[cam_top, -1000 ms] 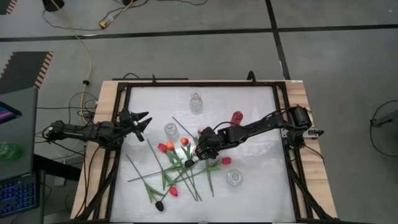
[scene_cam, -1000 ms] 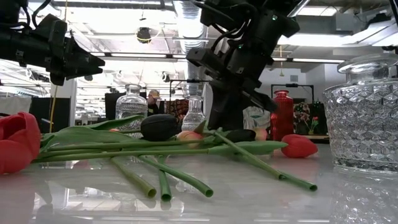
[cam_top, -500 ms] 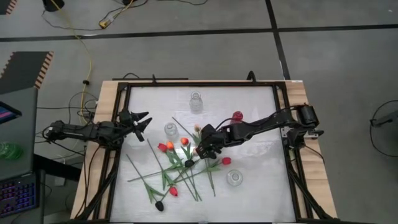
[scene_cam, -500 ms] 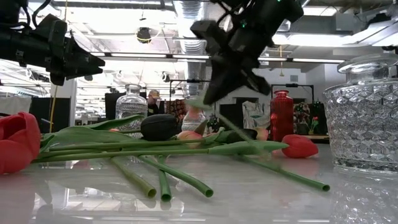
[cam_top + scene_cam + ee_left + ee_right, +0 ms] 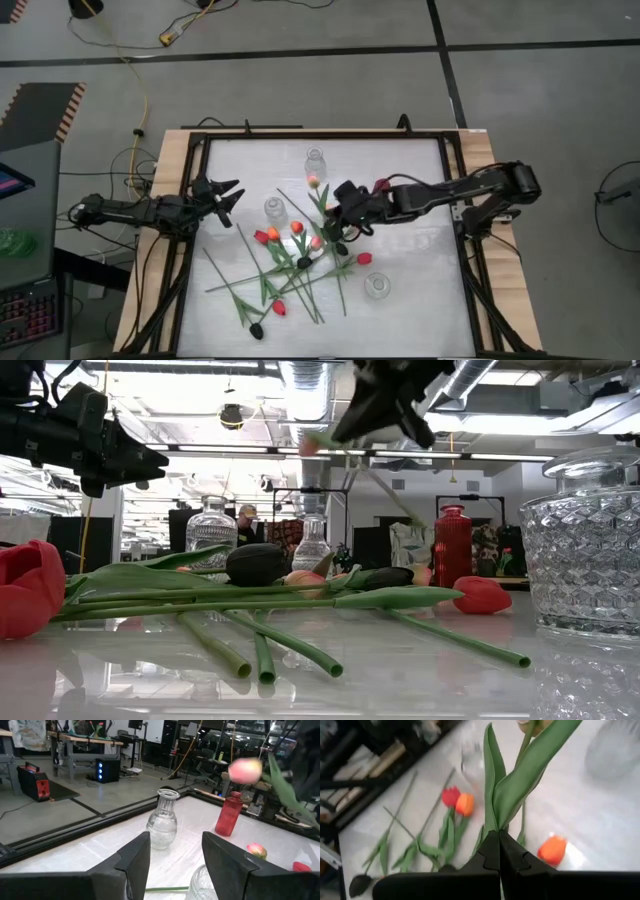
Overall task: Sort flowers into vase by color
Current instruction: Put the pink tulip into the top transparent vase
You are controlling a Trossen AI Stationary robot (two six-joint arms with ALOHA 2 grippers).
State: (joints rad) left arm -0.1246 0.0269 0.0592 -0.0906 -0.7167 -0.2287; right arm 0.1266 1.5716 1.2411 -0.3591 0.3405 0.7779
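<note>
My right gripper (image 5: 338, 203) hangs above the middle of the table, shut on a pink-headed tulip (image 5: 313, 181) with long green leaves (image 5: 520, 780). The other flowers (image 5: 285, 262), with red, orange, pink and black heads, lie in a loose pile on the table's near middle, stems crossing. Three clear glass vases (image 5: 315, 160) (image 5: 274, 209) (image 5: 376, 286) and a red vase (image 5: 381, 186) stand upright around them. My left gripper (image 5: 228, 196) waits open at the table's left edge, pointing level across it, with nothing between its fingers (image 5: 134, 862). My right gripper pinches the tulip between its two fingers, low on the stem where the leaves start (image 5: 496, 827). The fingers slant down from the table's right side. The tulip is lifted above the pile, its pink head (image 5: 312, 445) toward the far left and its bare stem (image 5: 400, 495) slanting down below the fingers.
A black frame (image 5: 320, 135) runs around the white table top. The red vase stands right under my right arm, and one clear vase (image 5: 585, 545) stands close to the near right. Bare table top lies along the far edge and the near right.
My right gripper has risen from the pile and gone toward the table's far edge, tipping less steeply down and rolling a little. It has stayed shut. The pink tulip has come up with it, from lying among the other flowers to hanging above them.
</note>
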